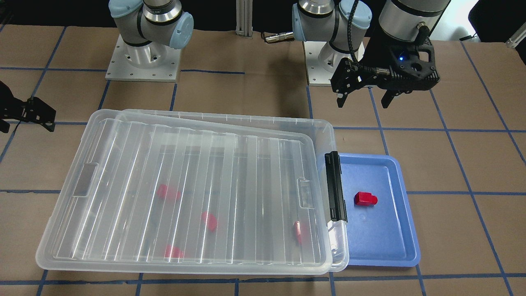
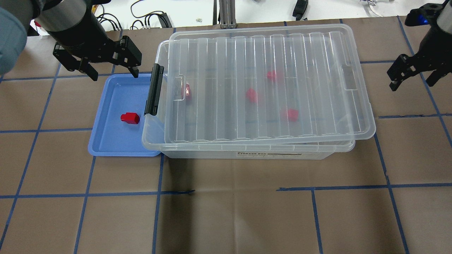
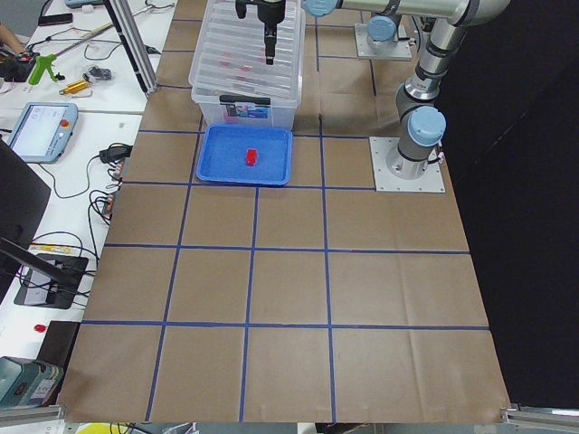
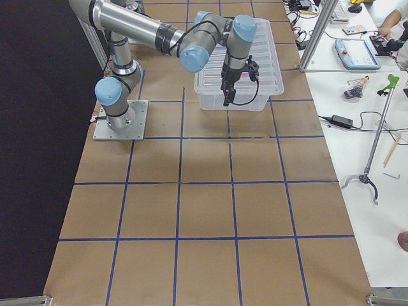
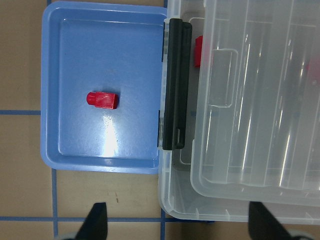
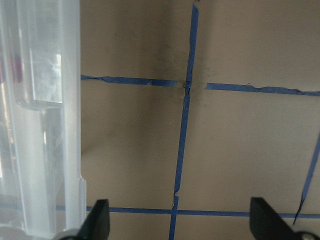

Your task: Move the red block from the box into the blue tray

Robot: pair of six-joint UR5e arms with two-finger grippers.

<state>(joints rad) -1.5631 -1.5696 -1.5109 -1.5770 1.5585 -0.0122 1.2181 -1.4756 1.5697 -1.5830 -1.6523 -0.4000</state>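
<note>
One red block (image 2: 130, 118) lies in the blue tray (image 2: 116, 141), also seen in the left wrist view (image 5: 102, 100) and in the front view (image 1: 365, 199). The clear box (image 2: 265, 88) stands beside the tray with its ribbed lid laid on top, slightly askew, and its black latch (image 2: 154, 90) over the tray's edge. Several more red blocks (image 2: 251, 95) show through the lid. My left gripper (image 2: 114, 76) hovers open and empty over the tray's far edge. My right gripper (image 2: 411, 84) is open and empty above the table, off the box's other end.
The box overlaps the tray's rim (image 1: 324, 164) on the latch side. Brown paper with blue tape lines (image 2: 226, 192) covers the table. The arm bases (image 1: 141, 61) stand at the back. Benches with tools and cables flank the table in the side views.
</note>
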